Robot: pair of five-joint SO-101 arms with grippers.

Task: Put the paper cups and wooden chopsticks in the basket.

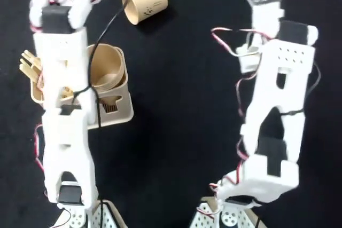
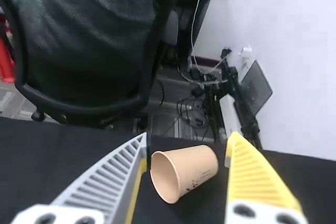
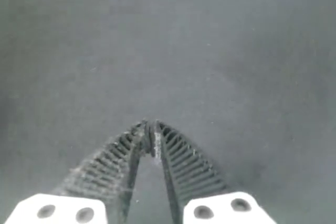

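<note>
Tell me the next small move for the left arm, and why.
Probably draw the left gripper back from the paper cup, leaving it to the right arm. Its jaws are open, and in the left wrist view the cup lies on its side on the table, framed between them but well beyond their tips, not yet gripped. The basket already holds other cups.

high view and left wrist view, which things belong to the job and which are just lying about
Job: tipped paper cup, paper cups inside the basket, wooden chopsticks at its edge.
Lying about: office chair, cables.
</note>
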